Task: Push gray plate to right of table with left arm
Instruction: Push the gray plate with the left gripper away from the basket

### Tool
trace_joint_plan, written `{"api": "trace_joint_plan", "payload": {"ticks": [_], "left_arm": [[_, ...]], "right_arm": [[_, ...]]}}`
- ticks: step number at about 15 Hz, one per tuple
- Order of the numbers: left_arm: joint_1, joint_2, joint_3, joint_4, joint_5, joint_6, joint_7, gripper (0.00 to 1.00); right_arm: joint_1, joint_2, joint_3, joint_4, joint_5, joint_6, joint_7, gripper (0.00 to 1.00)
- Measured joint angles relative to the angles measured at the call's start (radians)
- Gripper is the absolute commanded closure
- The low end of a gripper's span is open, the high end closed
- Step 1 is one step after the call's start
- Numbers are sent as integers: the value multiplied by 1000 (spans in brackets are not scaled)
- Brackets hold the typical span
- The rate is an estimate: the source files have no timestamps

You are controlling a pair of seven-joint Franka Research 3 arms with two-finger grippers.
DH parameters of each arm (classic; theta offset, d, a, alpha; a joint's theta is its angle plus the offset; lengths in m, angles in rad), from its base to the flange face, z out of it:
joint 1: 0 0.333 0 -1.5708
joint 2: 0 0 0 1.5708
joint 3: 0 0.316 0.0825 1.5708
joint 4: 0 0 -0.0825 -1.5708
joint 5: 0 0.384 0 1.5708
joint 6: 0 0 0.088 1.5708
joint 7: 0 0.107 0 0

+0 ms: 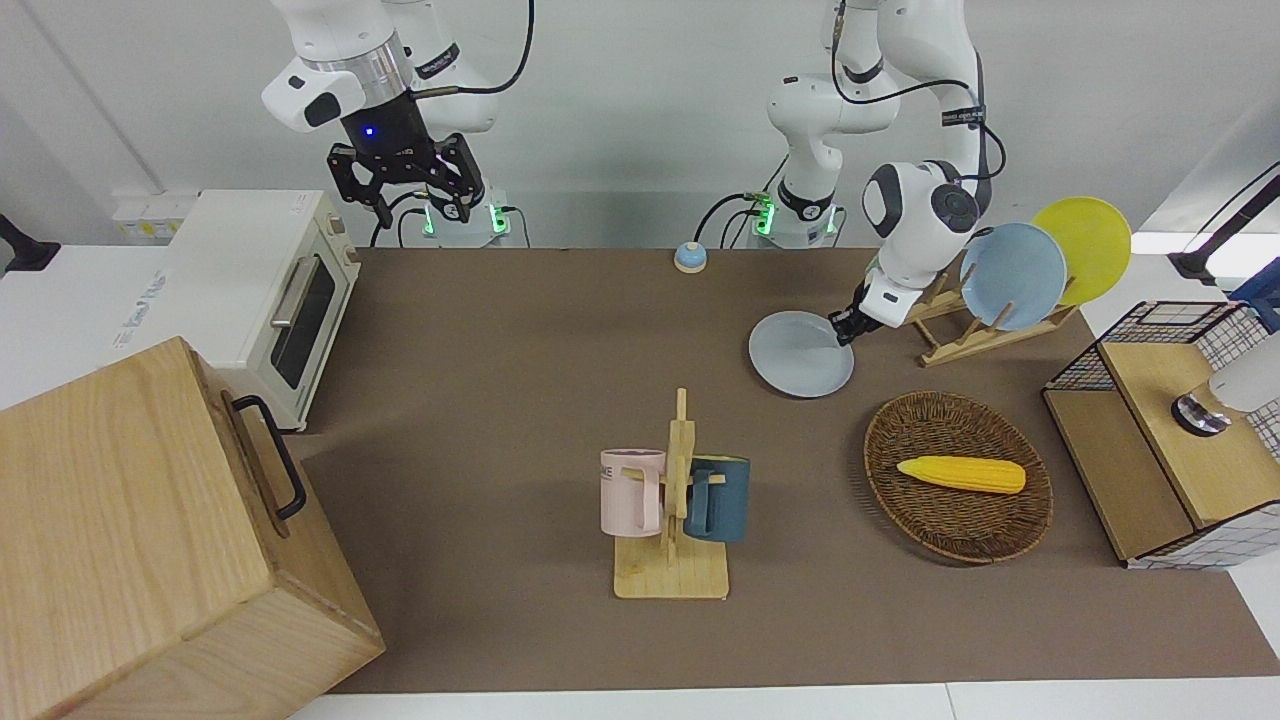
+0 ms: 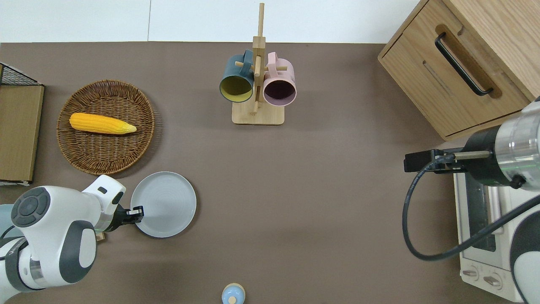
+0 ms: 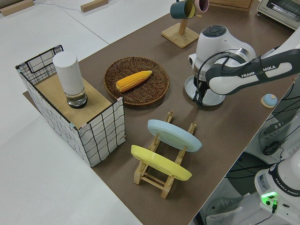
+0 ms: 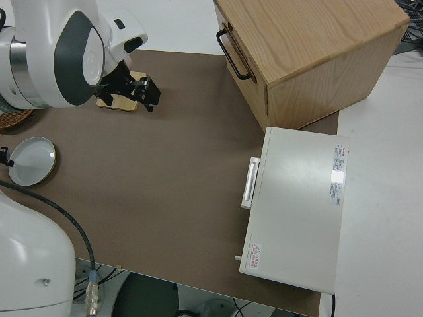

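Note:
The gray plate (image 1: pixel 797 358) (image 2: pixel 166 203) lies flat on the brown table (image 1: pixel 500 350), between the wicker basket and the robots, toward the left arm's end. My left gripper (image 1: pixel 842 328) (image 2: pixel 137 211) is low at the plate's rim, on the side toward the left arm's end, touching it, fingers shut and holding nothing. The plate also shows in the left side view (image 3: pixel 216 99) and the right side view (image 4: pixel 30 160). My right gripper (image 1: pixel 405 185) is parked, open and empty.
A rack holds a sky-blue plate (image 1: pixel 1012 275) and a yellow plate (image 1: pixel 1085 248) beside the left arm. Wicker basket (image 1: pixel 900 425) with corn (image 1: pixel 960 473), mug rack (image 1: pixel 672 500), small blue bell (image 1: pixel 690 258), toaster oven (image 1: pixel 265 290), wooden box (image 1: pixel 150 540), wire-sided shelf (image 1: pixel 1170 430).

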Motion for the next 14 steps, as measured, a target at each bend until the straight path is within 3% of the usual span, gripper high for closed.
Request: {"api": "trace_joint_plan", "payload": {"ticks": [6,8,14], "left_arm": [[6,3,-115,0,-1,25,-147,1000],[5,4,-135,0,-2,27,-183,1000],[3,6,-275,3,-3,54,-361,1000]], "right_arm": [[0,0,0,0,0,0,0,5],[0,0,0,0,0,0,0,5],[0,0,0,0,0,0,0,5]]}}
